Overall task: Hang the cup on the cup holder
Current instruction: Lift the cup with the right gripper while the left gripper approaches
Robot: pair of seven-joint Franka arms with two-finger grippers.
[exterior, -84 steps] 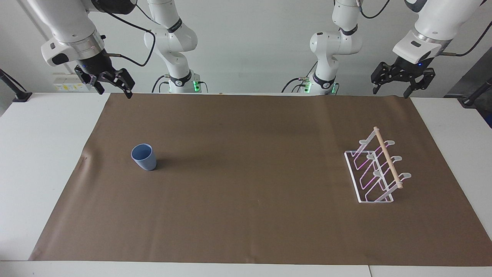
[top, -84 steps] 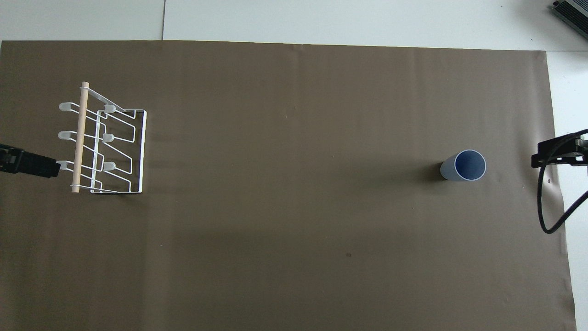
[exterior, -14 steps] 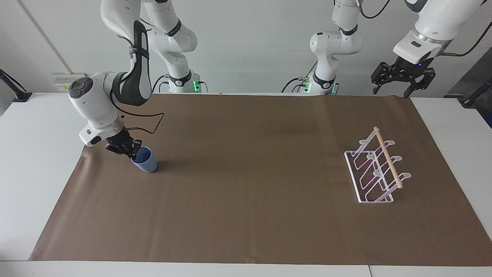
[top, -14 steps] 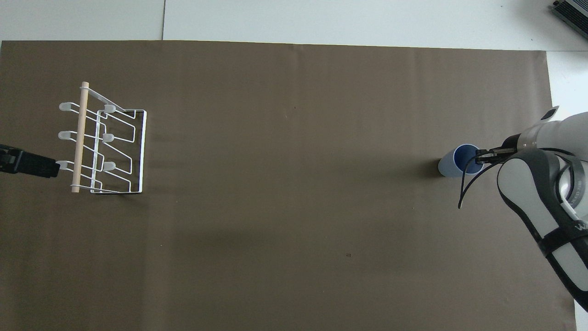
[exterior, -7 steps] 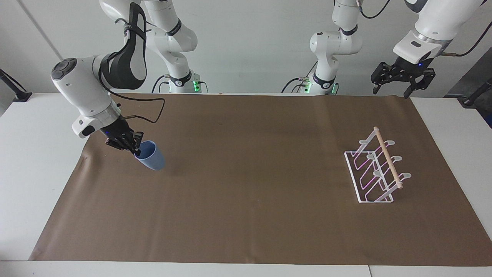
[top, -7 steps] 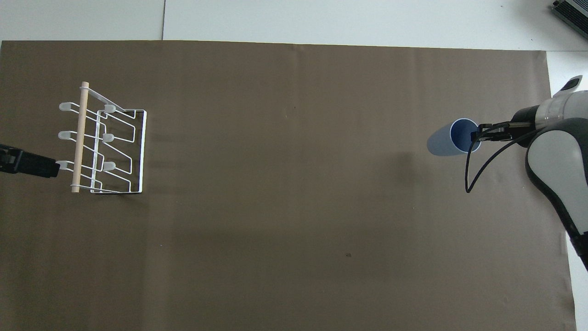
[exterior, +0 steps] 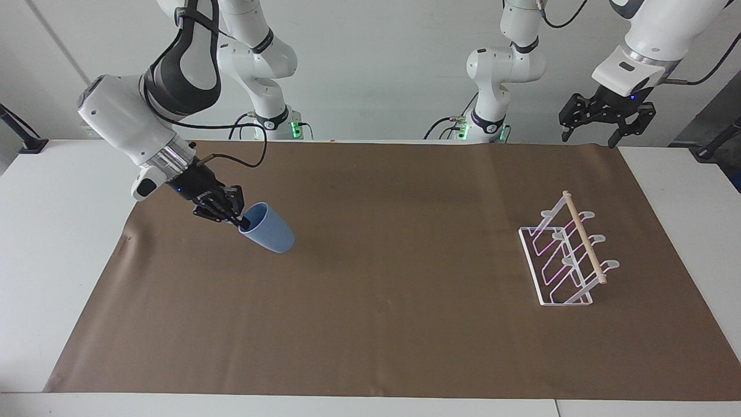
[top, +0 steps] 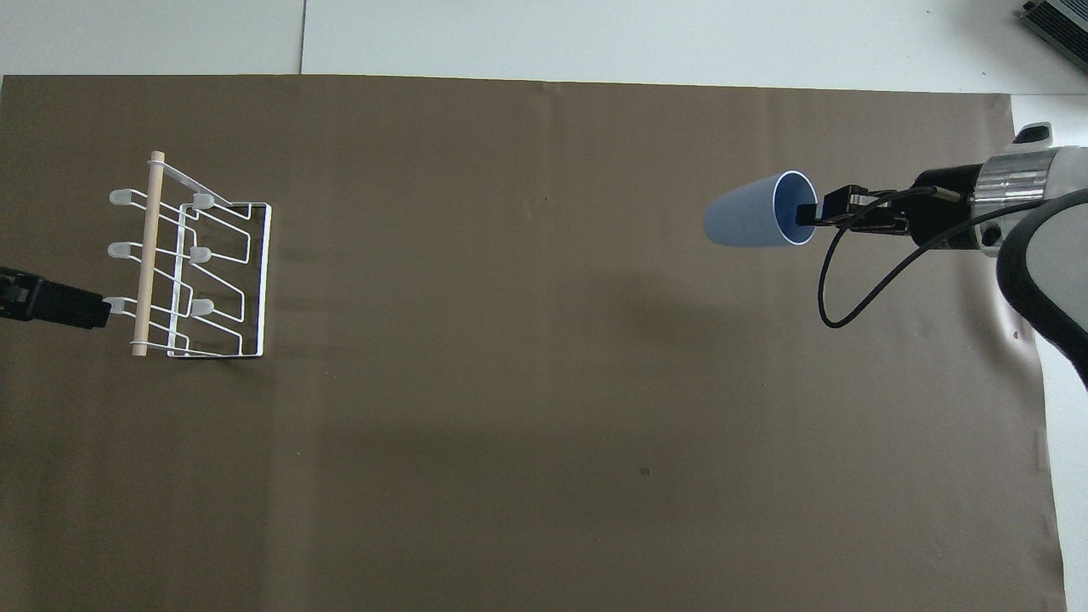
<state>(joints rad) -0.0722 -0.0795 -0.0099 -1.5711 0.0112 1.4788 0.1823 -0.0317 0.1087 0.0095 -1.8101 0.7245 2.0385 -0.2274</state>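
The right gripper [exterior: 242,220] has the cup [exterior: 268,235] pinched by its rim, one finger inside the mouth and one outside, and it's airborne now over the brown mat [exterior: 370,324]. Half a second back the cup hung only slightly tipped, just above the spot where it had stood; now it's swung nearly onto its side, base pointing toward the left arm's end of the table, and it has travelled that way and climbed. The rack [exterior: 568,255] hasn't budged, standing on the mat toward the left arm's end, well apart from the cup. The left gripper [exterior: 606,117] waits up high with its fingers spread wide, holding nothing, exactly where it was.
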